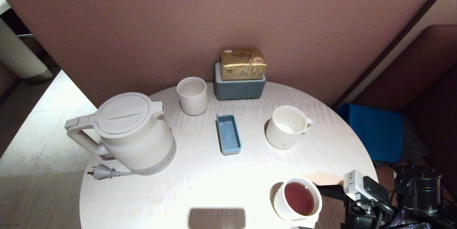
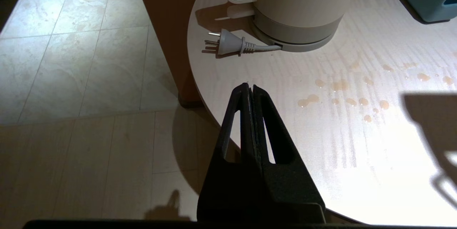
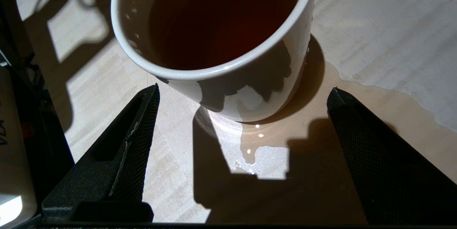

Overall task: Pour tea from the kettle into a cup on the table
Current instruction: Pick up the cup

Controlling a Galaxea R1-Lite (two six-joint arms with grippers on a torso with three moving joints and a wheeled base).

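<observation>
- The cup (image 1: 299, 200), a small plain white handleless tumbler with smooth sides, is seen upright near the table's (image 1: 200, 186) front-right edge, its mouth facing straight up.
- It is filled most of the way with clear reddish-brown tea (image 1: 299, 198); droplets are seen on its inner wall in the right wrist view.
- A thin pale-brown puddle (image 3: 357, 107) is spread on the tabletop around the cup's foot, reaching toward the edge.
- The right gripper (image 3: 242, 91) is held just beside the cup at the table's front-right edge, its fingers (image 3: 137, 139) spread wide on either side of the cup without touching it.
- The kettle (image 1: 134, 134), large and off-white with a flat round lid and grey base band, is stood upright near the left edge, its loop handle turned outward over that edge and its plug (image 1: 101, 172) laid on the table beside it.
- Small spilled drops (image 2: 342, 96) are scattered on the table in front of the kettle.
- The left gripper (image 2: 250, 88) is held off the table's front-left edge, its fingers pressed together on nothing.
</observation>
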